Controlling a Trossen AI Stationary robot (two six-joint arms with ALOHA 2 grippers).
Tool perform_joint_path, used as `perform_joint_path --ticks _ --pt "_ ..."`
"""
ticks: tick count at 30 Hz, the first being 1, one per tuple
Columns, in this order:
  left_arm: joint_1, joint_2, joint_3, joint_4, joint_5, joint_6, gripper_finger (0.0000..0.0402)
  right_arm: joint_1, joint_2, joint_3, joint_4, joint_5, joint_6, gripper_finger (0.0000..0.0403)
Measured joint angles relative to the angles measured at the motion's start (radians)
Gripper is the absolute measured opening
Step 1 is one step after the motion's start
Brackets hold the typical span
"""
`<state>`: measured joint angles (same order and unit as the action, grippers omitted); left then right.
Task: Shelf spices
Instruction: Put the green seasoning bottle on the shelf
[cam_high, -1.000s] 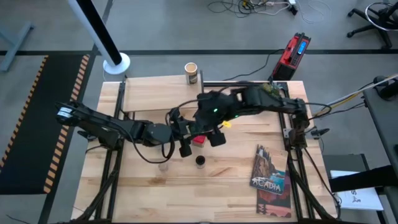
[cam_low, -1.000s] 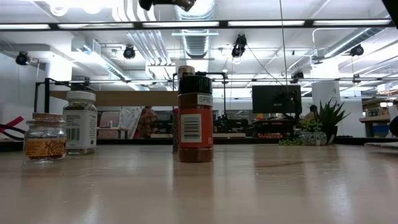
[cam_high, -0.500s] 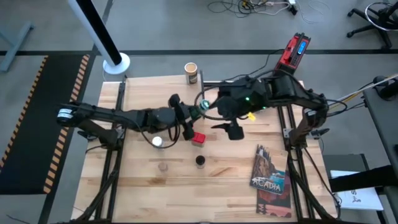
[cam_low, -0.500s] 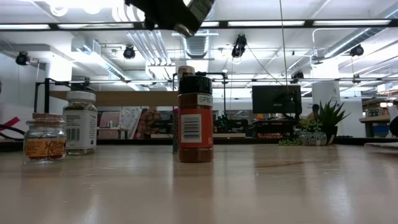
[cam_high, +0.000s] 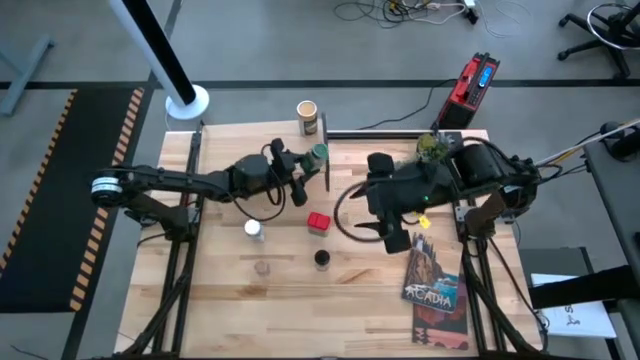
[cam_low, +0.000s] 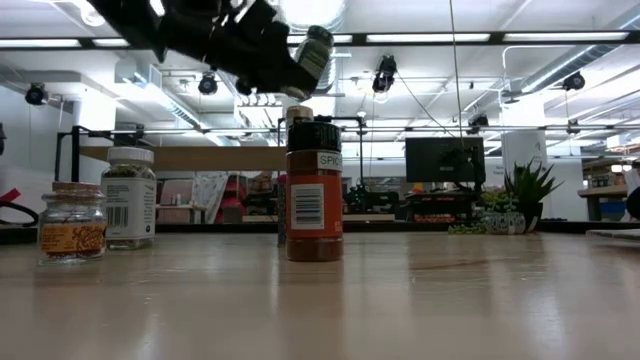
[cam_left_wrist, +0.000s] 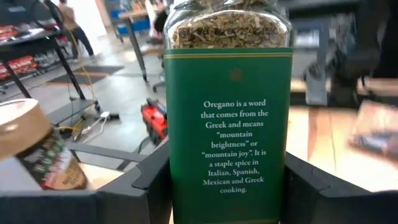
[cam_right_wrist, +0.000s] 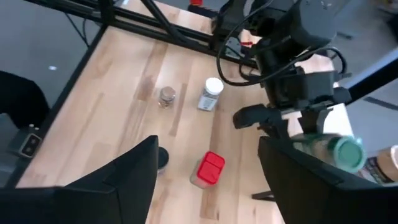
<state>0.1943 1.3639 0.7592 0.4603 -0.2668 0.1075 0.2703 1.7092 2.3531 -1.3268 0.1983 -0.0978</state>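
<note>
The wooden table (cam_high: 230, 290) carried the shelf (cam_high: 250, 150) along its far edge, light wood top on thin black legs. The "Acadia" book (cam_high: 432, 275) lay near the right front corner, and a small green plant (cam_high: 432, 147) stood at the far right.

The left arm reached across the shelf. The left gripper (cam_high: 303, 177) was clamped on the green-lidded jar (cam_high: 317, 154), an oregano jar, its two dark fingers (cam_left_wrist: 134, 186) pressed on either side of the green label; the jar was held in the air just off the shelf's right end, and showed tilted in the low view (cam_low: 313, 50). The right arm was drawn back toward the right side of the table. The right gripper (cam_high: 395, 240) hung above the table just left of the book, its fingers (cam_right_wrist: 134, 168) spread wide with nothing between them.

The tan cylindrical canister (cam_high: 308, 118) stood on the shelf's far right corner. The red square tin (cam_high: 318, 222) sat on the table near the middle. The dark-capped brown jar (cam_high: 321, 259) stood just in front of the tin, the white-capped clear jar (cam_high: 253, 229) was to the tin's left, and a smaller clear jar (cam_high: 262, 267) stood in front of that one.
</note>
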Motion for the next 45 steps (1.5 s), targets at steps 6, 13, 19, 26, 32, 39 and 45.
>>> perform_joint_path --ticks 6,13,19,26,32,39,45 --pt "0.066 -0.001 -0.078 0.111 0.011 -0.116 0.0186 0.063 0.000 -0.005 -0.008 0.114 0.036 0.0235" --pt "0.070 -0.001 -0.104 0.113 -0.072 -0.187 0.0186 0.073 0.000 -0.006 -0.008 0.128 0.052 0.0223" --pt "0.073 -0.001 -0.120 0.068 -0.118 -0.239 0.0186 0.073 0.000 -0.006 -0.008 0.134 0.054 0.0221" --pt "0.077 0.000 -0.134 0.053 -0.185 -0.259 0.0186 0.073 0.000 -0.010 -0.007 0.144 0.064 0.0226" --pt "0.076 0.000 -0.143 0.056 -0.246 -0.254 0.0186 0.073 0.001 -0.048 -0.007 0.143 0.080 0.0217" --pt "0.076 0.000 -0.174 0.084 -0.293 -0.276 0.0186 0.072 0.002 -0.119 0.018 0.144 0.069 0.0220" --pt "0.075 0.000 -0.217 0.126 -0.297 -0.288 0.0186 0.072 0.000 -0.130 0.033 0.144 0.048 0.0227"
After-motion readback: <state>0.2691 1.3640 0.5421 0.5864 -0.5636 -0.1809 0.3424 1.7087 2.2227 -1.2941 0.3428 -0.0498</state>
